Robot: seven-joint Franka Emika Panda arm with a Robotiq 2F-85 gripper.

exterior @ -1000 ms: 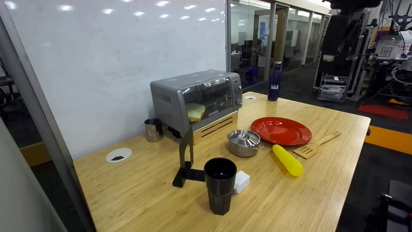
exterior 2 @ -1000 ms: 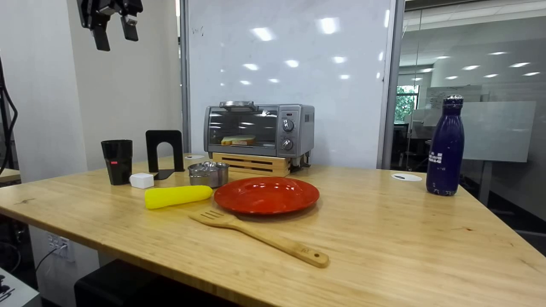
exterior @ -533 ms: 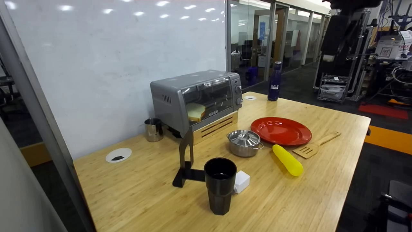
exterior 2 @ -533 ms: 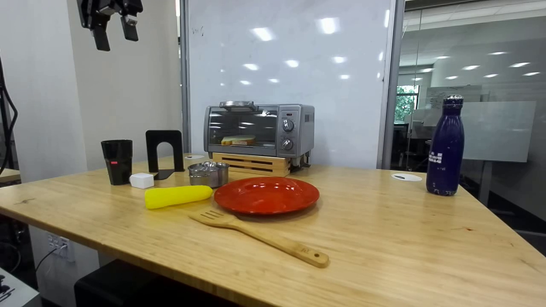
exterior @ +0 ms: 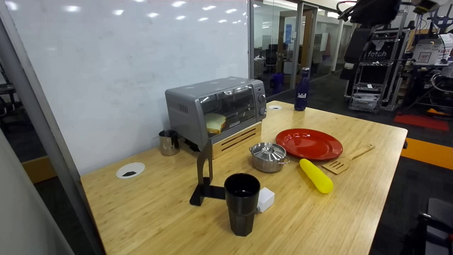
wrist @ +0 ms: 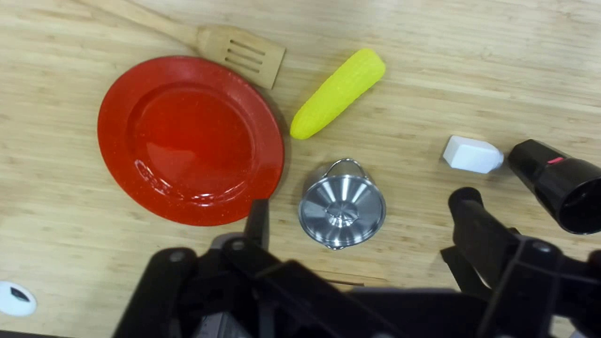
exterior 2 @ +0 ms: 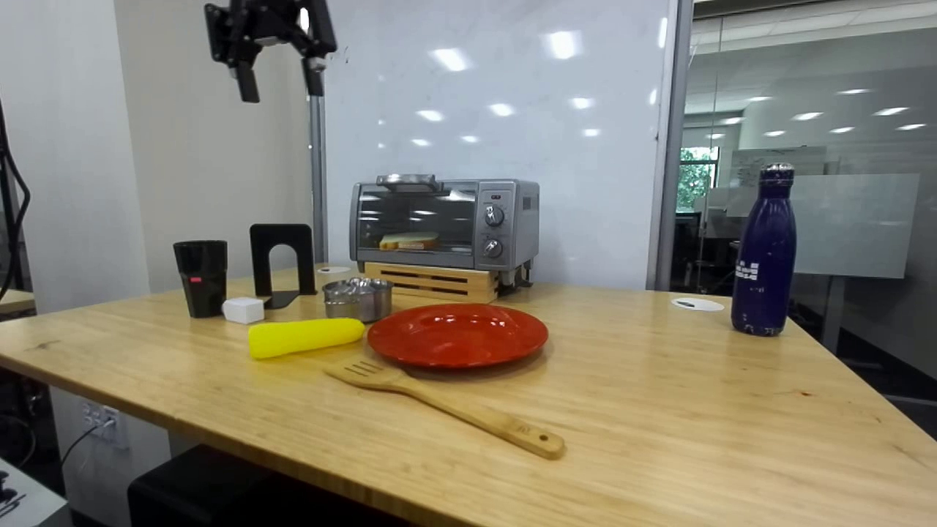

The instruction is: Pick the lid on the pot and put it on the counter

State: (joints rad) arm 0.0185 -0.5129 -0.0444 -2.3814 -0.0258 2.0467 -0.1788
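Observation:
The small silvery lid (exterior: 269, 151) sits on the squat silver pot (exterior: 268, 166) on the light-brown wooden counter (exterior: 148, 212). In an exterior view the pot (exterior 2: 372, 304) stands behind the yellow object, and the lid (exterior 2: 359, 284) is seen edge-on. In the wrist view the lid (wrist: 342, 211) covers the pot's mouth, and one loop handle shows. My gripper (exterior 2: 281, 88) is open and empty, high above the counter. In the wrist view the fingers (wrist: 361, 199) are wide apart, with the lid between them in the picture, well below.
A red plate (exterior: 309, 143) and a yellow corn-like object (exterior: 316, 176) lie close to the pot. A toaster oven (exterior: 216, 106) stands behind it. A black cup (exterior: 242, 205), white block (exterior: 266, 200), black bookend (exterior: 205, 177), wooden spatula (exterior: 348, 159) and blue bottle (exterior: 302, 90) are also there.
My gripper has moved over the table, rightward and slightly down in an exterior view, where its fingertips look farther apart. The lid, pot and other objects have not moved.

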